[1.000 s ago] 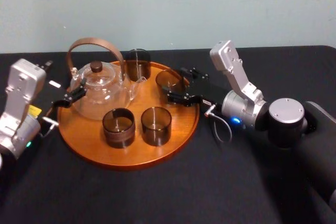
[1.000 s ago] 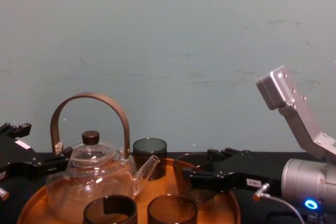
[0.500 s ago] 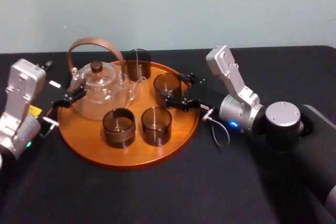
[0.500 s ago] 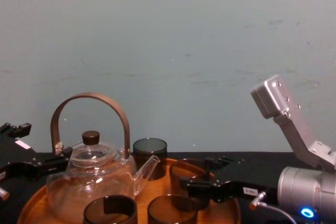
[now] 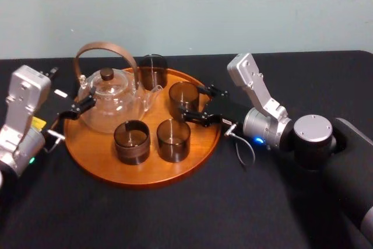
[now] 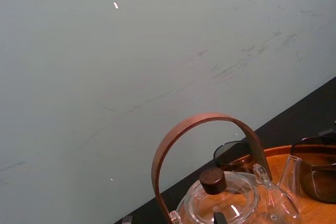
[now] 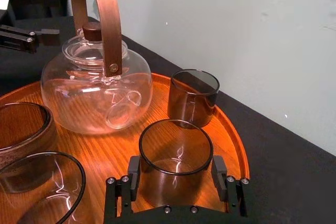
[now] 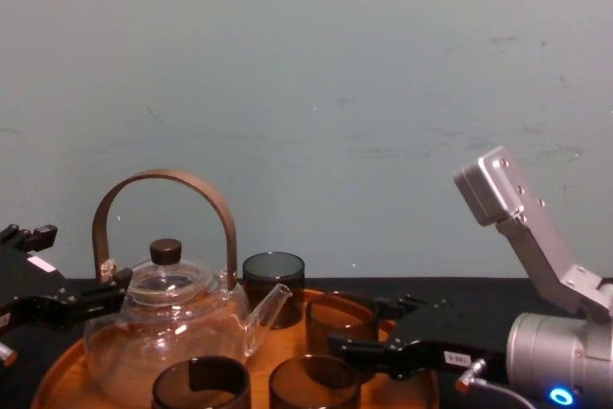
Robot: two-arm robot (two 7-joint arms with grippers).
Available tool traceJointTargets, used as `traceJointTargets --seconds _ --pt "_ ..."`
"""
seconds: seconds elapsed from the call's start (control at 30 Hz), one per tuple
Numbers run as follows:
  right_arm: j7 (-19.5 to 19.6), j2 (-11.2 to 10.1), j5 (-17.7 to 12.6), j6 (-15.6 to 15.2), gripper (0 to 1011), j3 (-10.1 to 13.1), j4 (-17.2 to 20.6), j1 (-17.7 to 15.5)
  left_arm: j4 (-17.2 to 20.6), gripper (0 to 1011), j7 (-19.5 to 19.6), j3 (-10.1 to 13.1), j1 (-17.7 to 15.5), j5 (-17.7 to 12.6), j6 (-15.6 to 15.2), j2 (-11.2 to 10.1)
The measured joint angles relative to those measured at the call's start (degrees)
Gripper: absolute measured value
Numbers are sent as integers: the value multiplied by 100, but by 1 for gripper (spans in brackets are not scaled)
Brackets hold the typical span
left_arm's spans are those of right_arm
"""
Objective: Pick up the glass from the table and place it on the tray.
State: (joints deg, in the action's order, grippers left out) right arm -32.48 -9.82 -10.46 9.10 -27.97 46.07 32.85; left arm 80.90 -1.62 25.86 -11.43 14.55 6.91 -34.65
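Observation:
A smoky dark glass (image 5: 184, 97) stands upright between the fingers of my right gripper (image 5: 195, 103), which is shut on it. Both pads (image 7: 134, 178) press its sides in the right wrist view, where the glass (image 7: 176, 158) is close up. It is inside the right part of the round orange-brown tray (image 5: 145, 174), low over the wood; I cannot tell whether its base touches. The chest view shows the glass (image 8: 337, 321) just right of the teapot's spout. My left gripper (image 5: 80, 102) is open at the tray's left edge, beside the teapot.
A glass teapot (image 5: 111, 100) with a brown arched handle fills the tray's left half. Other dark glasses stand at the tray's back (image 5: 152, 69) and front (image 5: 131, 141), (image 5: 173, 139). The black table (image 5: 233, 214) spreads wide around the tray.
My right gripper carried the glass slightly leftward and lower, within the tray's right part. The left arm has not moved.

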Motion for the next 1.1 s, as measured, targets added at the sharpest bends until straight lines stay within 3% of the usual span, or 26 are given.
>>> traceJointTargets --seconds 0.23,0.4,0.5,1.1 --pt "3 -2 0 0 855 3 1 -3 0 1001 0 0 0 0 0 0" --pt "5 -20 6 -9 944 -2 22 -14 0 1001 0 0 0 0 0 0" --pt "14 -82 -7 23 1002 38 213 -102 0 1001 0 0 0 0 0 0" --pt "218 -605 -265 -150 1002 289 1832 -932 0 1002 0 0 0 0 0 0"
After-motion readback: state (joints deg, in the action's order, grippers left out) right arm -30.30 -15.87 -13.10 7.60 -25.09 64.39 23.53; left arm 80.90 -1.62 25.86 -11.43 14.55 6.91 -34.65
